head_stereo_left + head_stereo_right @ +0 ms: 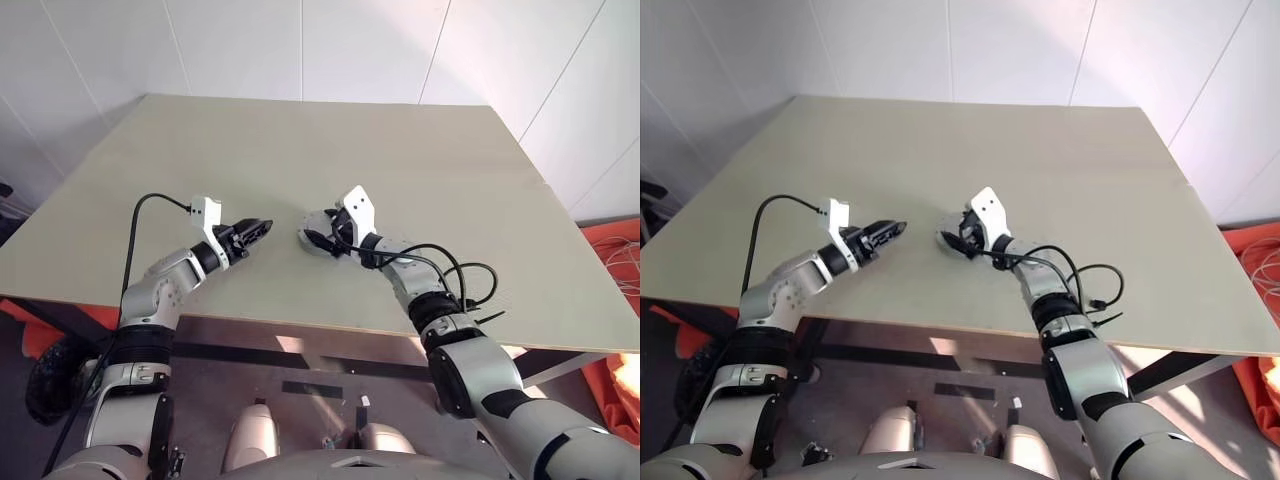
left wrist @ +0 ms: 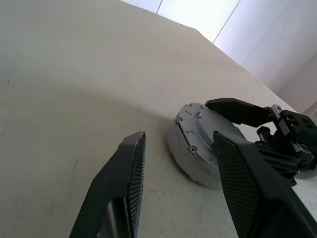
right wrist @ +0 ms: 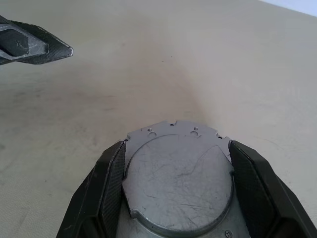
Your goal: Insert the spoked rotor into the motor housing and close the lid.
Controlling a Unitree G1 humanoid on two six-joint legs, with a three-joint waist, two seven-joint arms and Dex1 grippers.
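Near the middle of the table (image 1: 420, 150), slightly toward the robot, your right end effector (image 3: 173, 198) straddles a round grey metal piece (image 3: 176, 181) with a flat, scratched top plate and small notches and screw holes along its far edge. Both black fingers (image 3: 106, 188) sit against its rim, one on each side, so you are gripping it across its width; judged from that hold, the aim is to keep it from sliding or to seat the top plate squarely. The piece rests on the table, not lifted.

No copper windings or spokes are exposed, so the motor housing probably already carries the rotor under this plate, which reads as the lid; whether it is fully closed cannot be told.

Your left end effector (image 1: 262, 229) hovers just beside the piece, apart from it, fingers partly spread and empty, pointing level at its side. That stand-off looks like a ready position to brace or press while the right holds.

Watch for the piece skidding on the smooth table when pushed.
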